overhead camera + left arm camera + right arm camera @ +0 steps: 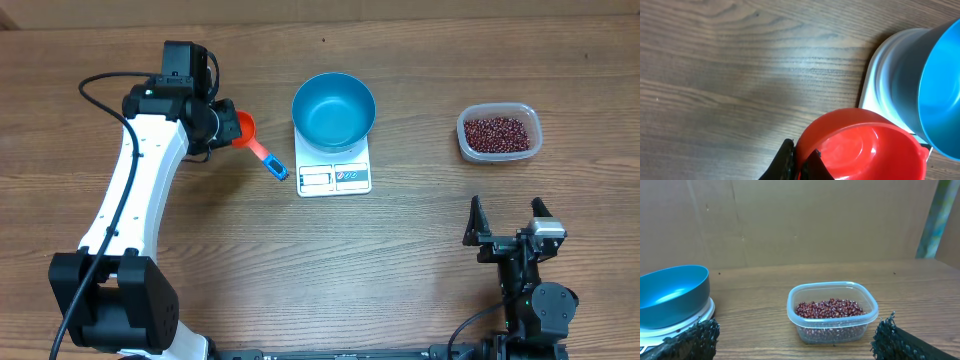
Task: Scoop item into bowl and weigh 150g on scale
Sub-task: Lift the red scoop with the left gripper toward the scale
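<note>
Red scoop [245,128] with blue handle; clear plastic tub [832,323], wooden table [400,270]

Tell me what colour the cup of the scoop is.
Orange-red; the scoop shows best in the left wrist view.

overhead straight down; left wrist close, right wrist low; blue bowl [334,108] in all

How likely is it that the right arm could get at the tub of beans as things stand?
Probably yes: the open right gripper faces the tub of beans, and only bare table lies between them.
</note>
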Controlling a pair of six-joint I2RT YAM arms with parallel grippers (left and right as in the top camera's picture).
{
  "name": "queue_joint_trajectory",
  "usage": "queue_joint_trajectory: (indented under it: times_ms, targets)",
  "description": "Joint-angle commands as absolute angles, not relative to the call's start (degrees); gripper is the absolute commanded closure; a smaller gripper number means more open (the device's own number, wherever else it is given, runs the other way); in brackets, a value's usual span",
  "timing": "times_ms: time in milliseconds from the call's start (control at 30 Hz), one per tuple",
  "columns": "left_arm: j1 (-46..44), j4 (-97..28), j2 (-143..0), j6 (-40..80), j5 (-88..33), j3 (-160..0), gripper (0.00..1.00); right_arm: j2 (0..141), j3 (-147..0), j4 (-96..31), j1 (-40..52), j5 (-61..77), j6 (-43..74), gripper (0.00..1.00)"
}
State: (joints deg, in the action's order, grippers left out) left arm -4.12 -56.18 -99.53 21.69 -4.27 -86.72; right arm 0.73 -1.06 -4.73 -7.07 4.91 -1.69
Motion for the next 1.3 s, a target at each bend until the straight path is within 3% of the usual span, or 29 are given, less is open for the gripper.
queue_joint_trajectory:
  times_ms: [0, 400, 600, 1267]
  targets:
    - [-4.1, -56.64, -98.98, 24.86, -4.08, -87.59, 0.96, 0.16, -0.47, -4.51, -6.81, 4.38, -1.58, 0.0]
    - [-4.12, -58.92, -98.98, 26.0, -4.08, -87.59, 0.96, 0.16, -0.47, -4.47, -6.81, 5.17, -1.45, 0.0]
    - [-4.12, -59.16, -98.98, 27.97, -4.14, -87.59, 0.96, 0.16, -0.47, -3.99, -6.81, 8.86, 8.78, 0.0]
    - [-4.19, -59.79, -98.98, 35.9, -4.12, -87.59, 0.96, 2.85, -9.43, -3.64, -6.81, 19.16, 21.61, 0.0]
